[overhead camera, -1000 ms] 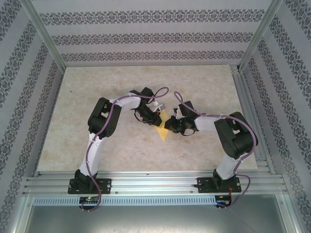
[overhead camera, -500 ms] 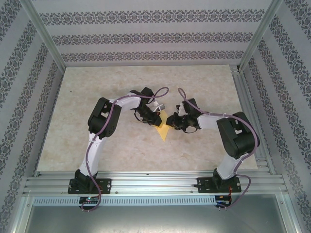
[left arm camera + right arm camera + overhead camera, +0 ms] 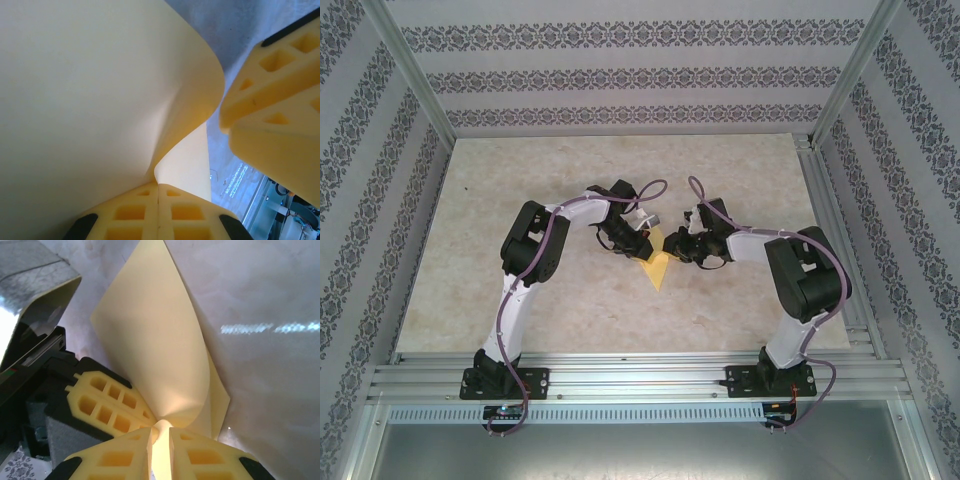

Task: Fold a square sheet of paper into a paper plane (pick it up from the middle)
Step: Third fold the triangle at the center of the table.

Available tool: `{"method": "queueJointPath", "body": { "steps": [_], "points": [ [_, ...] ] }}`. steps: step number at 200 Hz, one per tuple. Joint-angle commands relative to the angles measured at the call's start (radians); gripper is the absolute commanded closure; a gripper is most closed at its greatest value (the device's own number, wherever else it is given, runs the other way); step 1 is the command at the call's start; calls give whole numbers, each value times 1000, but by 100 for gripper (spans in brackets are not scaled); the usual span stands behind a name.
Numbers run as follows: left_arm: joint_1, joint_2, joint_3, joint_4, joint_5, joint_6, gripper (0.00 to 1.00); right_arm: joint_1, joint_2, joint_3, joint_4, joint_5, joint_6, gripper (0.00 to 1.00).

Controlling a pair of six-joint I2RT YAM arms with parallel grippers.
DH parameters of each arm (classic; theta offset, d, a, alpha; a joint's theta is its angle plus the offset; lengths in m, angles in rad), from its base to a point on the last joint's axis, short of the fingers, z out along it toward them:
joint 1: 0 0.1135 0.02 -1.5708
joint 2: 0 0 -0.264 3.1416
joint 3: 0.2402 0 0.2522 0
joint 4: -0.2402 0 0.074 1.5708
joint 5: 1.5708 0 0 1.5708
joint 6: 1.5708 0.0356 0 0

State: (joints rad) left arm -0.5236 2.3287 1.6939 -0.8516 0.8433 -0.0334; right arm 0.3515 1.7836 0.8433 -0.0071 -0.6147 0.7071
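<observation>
Marble tabletop point(image 3: 520, 200): L end effector point(image 3: 158, 187) pinches paper, R end effector point(image 3: 161, 430) part open beside it.

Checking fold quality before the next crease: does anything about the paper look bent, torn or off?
The paper bows into a loose curl between the left pincer and the right pincer, only the left pincer pinching it, instead of holding a sharp flat fold. No tear or crumpling shows.

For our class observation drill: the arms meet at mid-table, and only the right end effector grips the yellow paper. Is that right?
Not quite. Only the left one grips it: the left wrist view shows the left end effector shut on the paper, while the right end effector is part open and doesn't pinch it. The rest stands.
</observation>
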Motion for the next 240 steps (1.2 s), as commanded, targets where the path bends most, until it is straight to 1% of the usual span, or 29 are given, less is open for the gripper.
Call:
{"method": "queueJointPath", "body": {
  "steps": [1, 42, 64, 106, 159, 182, 210, 225, 240],
  "points": [
    [11, 16, -14, -31, -82, 21, 100, -6, 43, 35, -2, 6, -34, 83],
    [11, 17, -14, -31, -82, 21, 100, -13, 98, 50, -42, 32, -64, 83],
    [12, 17, -13, -33, -85, 21, 100, -19, 86, 55, -47, 23, -65, 83],
    [11, 12, -14, -34, -84, 20, 100, -42, 4, 58, -39, -12, -60, 83],
    [11, 15, -14, -36, -82, 20, 100, -43, 55, 74, -23, -34, -53, 83],
    [11, 16, -17, -36, -81, 21, 100, -43, 79, 86, -40, -13, -57, 83],
    [11, 15, -16, -37, -82, 21, 100, -45, 125, 102, -95, 50, -84, 83],
    [12, 15, -17, -38, -81, 21, 100, -47, 149, 109, -107, 55, -89, 84],
    [12, 17, -17, -37, -81, 21, 100, -49, 130, 104, -93, 49, -81, 84]
  ]
}}
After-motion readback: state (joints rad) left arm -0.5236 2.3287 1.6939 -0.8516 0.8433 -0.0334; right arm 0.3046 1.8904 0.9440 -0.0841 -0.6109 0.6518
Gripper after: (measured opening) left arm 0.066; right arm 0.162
